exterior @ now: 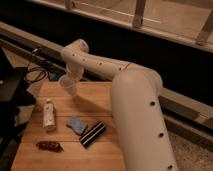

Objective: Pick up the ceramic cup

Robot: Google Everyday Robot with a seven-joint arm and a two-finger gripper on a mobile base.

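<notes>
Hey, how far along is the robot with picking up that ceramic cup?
Looks done: the small plain white ceramic cup sits at the end of the arm, at the hand, above the far left part of the wooden table, apparently lifted off it. In hand: carrying the cup. Left: little, perhaps a clearer lift. The white squeeze tube, blue item and black striped block lie on the table.

The thick white robot arm (135, 105) rises from the lower right and reaches to the upper left, where it bends sharply at a rounded joint (75, 50) (the highest part). From there the wrist turns down, and the two-finger gripper (68, 82) points downward, closed on the small white ceramic cup (68, 86).
</notes>
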